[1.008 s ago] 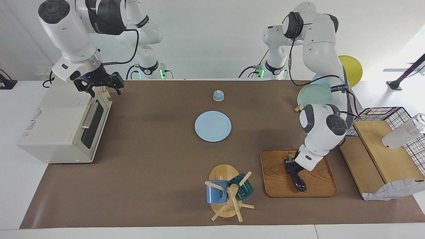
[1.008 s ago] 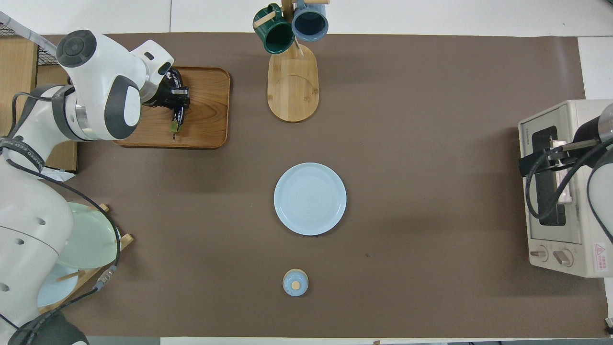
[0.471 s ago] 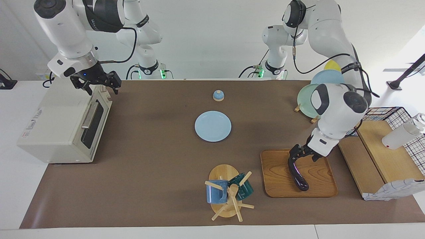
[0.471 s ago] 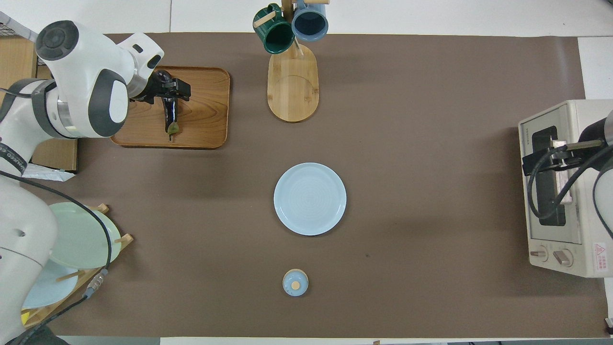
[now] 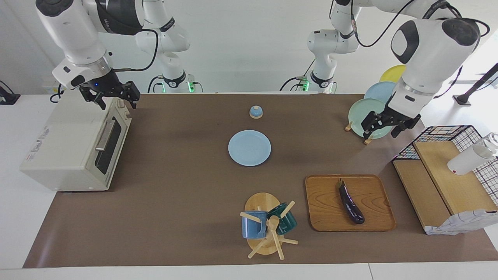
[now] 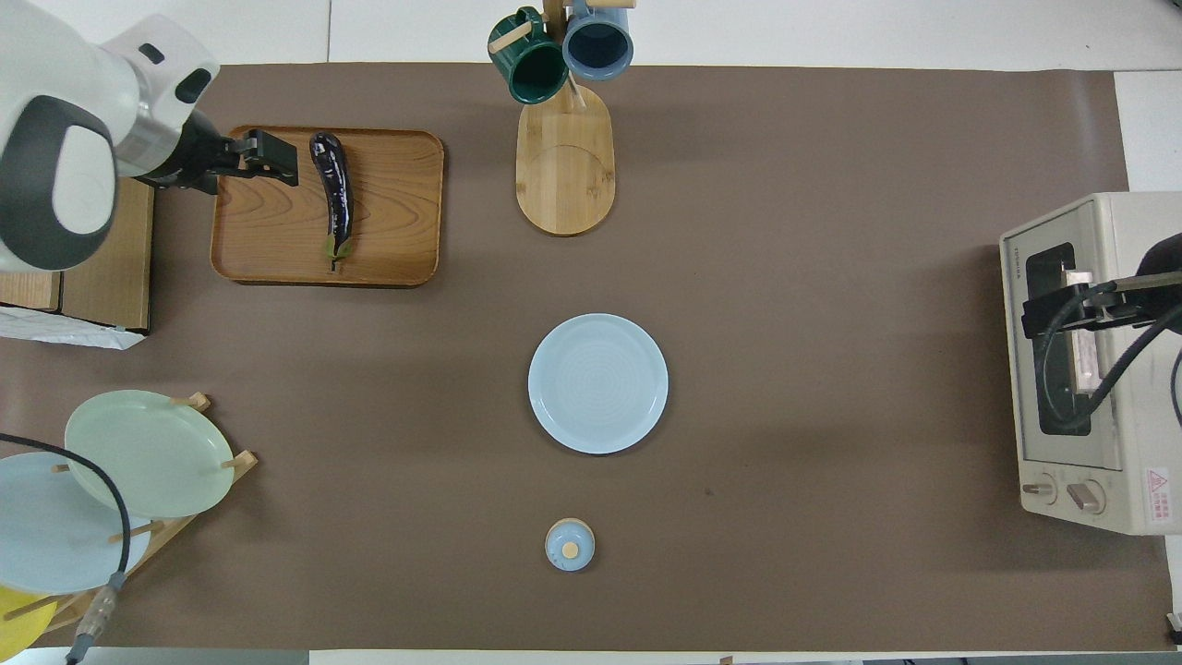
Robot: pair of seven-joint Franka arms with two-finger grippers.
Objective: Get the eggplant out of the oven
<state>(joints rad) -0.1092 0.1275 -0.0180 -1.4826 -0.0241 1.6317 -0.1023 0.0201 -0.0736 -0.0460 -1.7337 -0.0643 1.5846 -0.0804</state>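
Note:
The dark purple eggplant [image 5: 351,202] [image 6: 334,189] lies alone on the wooden tray [image 5: 373,217] [image 6: 268,249], its stem end pointing toward the robots. My left gripper [image 5: 385,125] [image 6: 268,157] hangs open and empty in the air, well above the tray's edge at the left arm's end of the table. The cream oven [image 5: 66,144] [image 6: 1090,369] stands at the right arm's end with its glass door shut. My right gripper [image 5: 113,97] [image 6: 1048,309] hovers open just over the oven's top front edge, holding nothing.
A light blue plate [image 5: 249,148] lies mid-table, with a small blue knobbed lid [image 5: 256,112] nearer the robots. A mug tree [image 5: 268,223] with two mugs stands beside the tray. A plate rack [image 5: 369,112] and a wooden shelf with a wire basket [image 5: 447,179] stand at the left arm's end.
My left gripper opened, let go of the eggplant on the tray, and rose away toward the plate rack. The right gripper stayed nearly still over the oven.

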